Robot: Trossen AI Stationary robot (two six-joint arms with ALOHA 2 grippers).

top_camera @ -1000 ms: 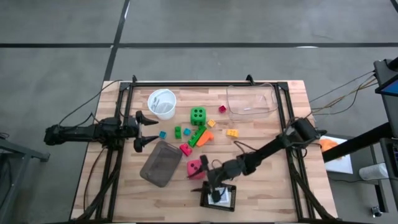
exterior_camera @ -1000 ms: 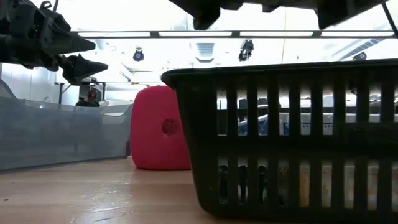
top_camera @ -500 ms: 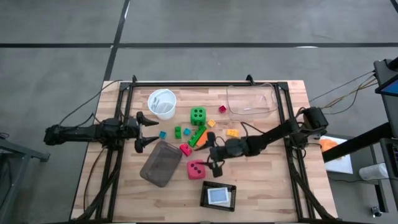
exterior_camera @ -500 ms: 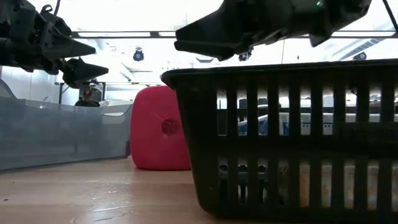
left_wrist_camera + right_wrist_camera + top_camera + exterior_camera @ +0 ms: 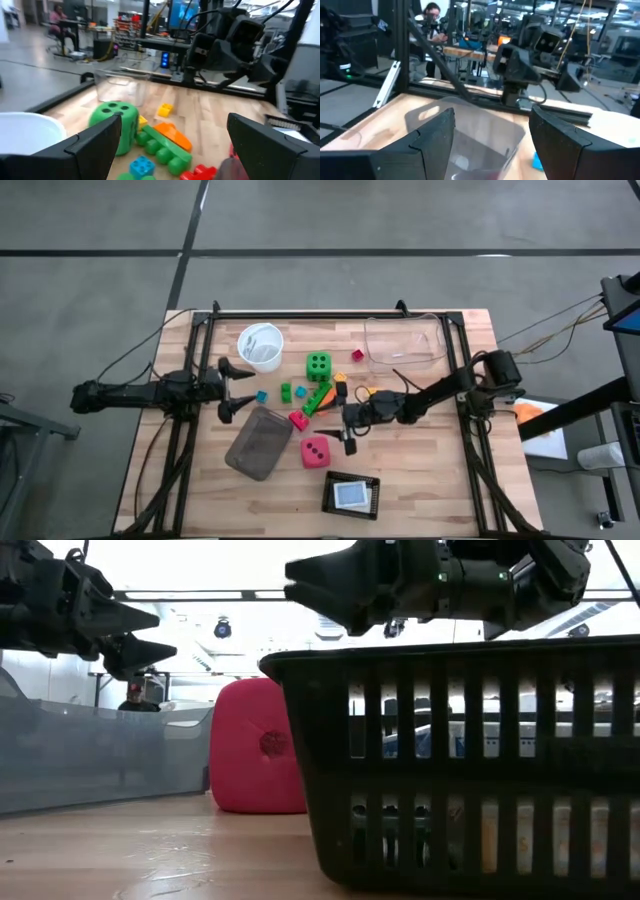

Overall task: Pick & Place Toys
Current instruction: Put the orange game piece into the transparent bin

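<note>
My right gripper [image 5: 346, 417] hangs over the middle of the slatted wooden table [image 5: 440, 470], its 2 dark fingers parted with nothing between them. The pink-red die [image 5: 316, 451], a smooth rounded cube with black dots, sits on the table just in front of those fingertips, clear of them and untouched; seen from table height it is a glossy red block with a round dimple. Just beyond my right fingers lies the cluster of small studded plastic bricks: a long green brick [image 5: 318, 400] with an orange wedge [image 5: 330, 398] against it, a red brick [image 5: 298, 420] at its near end, a yellow brick [image 5: 373, 393] off to the side, a small green brick [image 5: 286, 391] and 2 tiny blue ones [image 5: 300, 392]. The green die [image 5: 318, 365], matte with black dots, stands behind them, and a small pink brick [image 5: 357, 355] lies beside the clear plastic box [image 5: 404, 341], a thin-walled rounded bin.

My left gripper [image 5: 236, 388] waits at the table's left side, fingers spread wide and empty, pointing at the bricks. Between it and the pink-red die lies the flat grey tray [image 5: 259, 442], translucent and tilted askew. A white round cup [image 5: 260, 346] stands behind my left fingers. At the near edge sits a black basket [image 5: 352, 495] with slotted plastic walls, holding something pale and flat that I cannot identify.
</note>
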